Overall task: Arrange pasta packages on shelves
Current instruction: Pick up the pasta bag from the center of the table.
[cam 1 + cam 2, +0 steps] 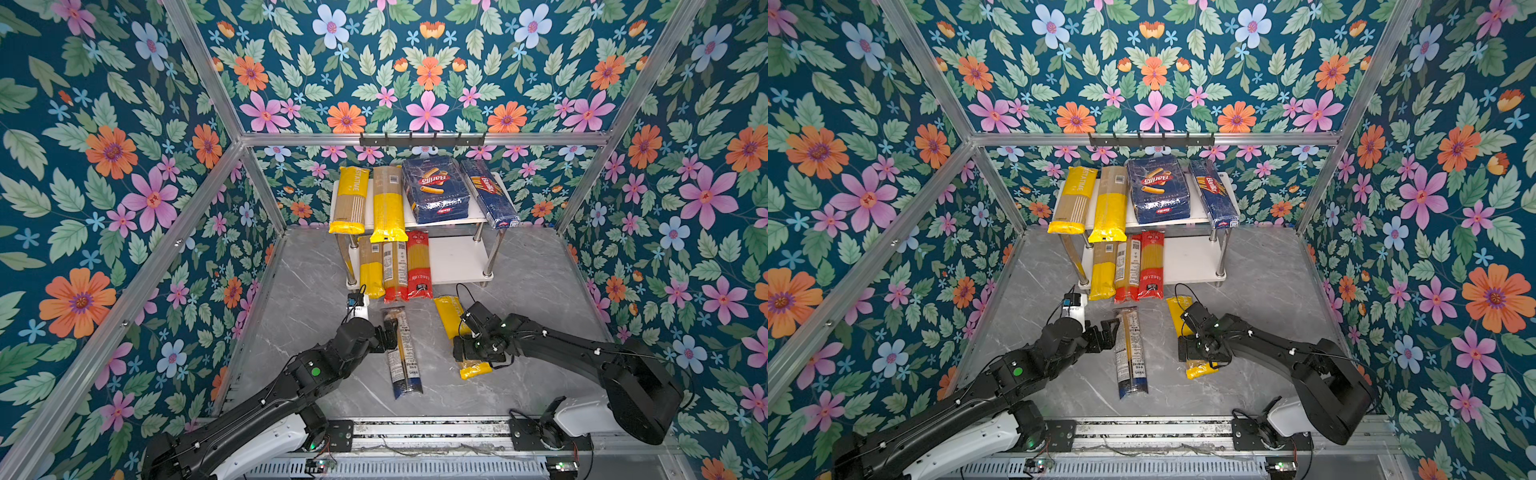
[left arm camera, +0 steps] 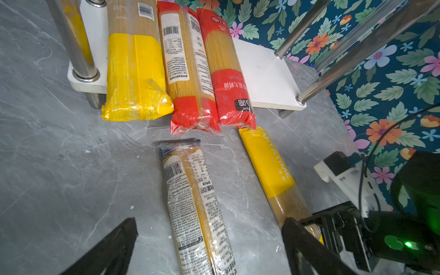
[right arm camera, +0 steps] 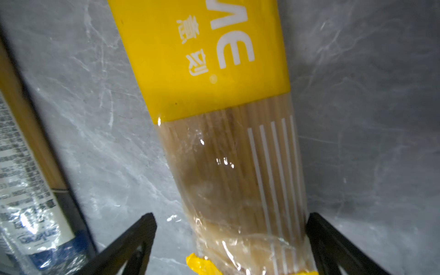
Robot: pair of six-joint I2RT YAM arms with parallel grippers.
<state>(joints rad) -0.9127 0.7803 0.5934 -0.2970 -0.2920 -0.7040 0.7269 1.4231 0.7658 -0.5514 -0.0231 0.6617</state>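
The shelves point(image 1: 455, 257) stand at the back. Their top board carries two yellow pasta packages point(image 1: 351, 199), the dark-blue rigatoni bag point(image 1: 434, 189) and the blue spaghetti pack point(image 1: 490, 195). On the lower board lie a yellow pack point(image 1: 371, 266) and two red ones point(image 1: 417, 264). A clear-blue spaghetti bag point(image 1: 403, 353) point(image 2: 190, 197) lies on the table. My left gripper point(image 1: 390, 332) point(image 2: 209, 221) is open well above the table, to the left of the bag's far half. A yellow pack point(image 1: 449, 316) point(image 3: 214, 71) lies to its right, and my right gripper point(image 1: 469, 349) point(image 3: 231, 215) is open across its clear part.
A black hook rail point(image 1: 422, 139) hangs on the frame bar above the shelves. Floral walls and aluminium posts point(image 1: 602, 166) close in the grey marble table point(image 1: 532, 291). The arms' base rail point(image 1: 415, 432) runs along the front edge.
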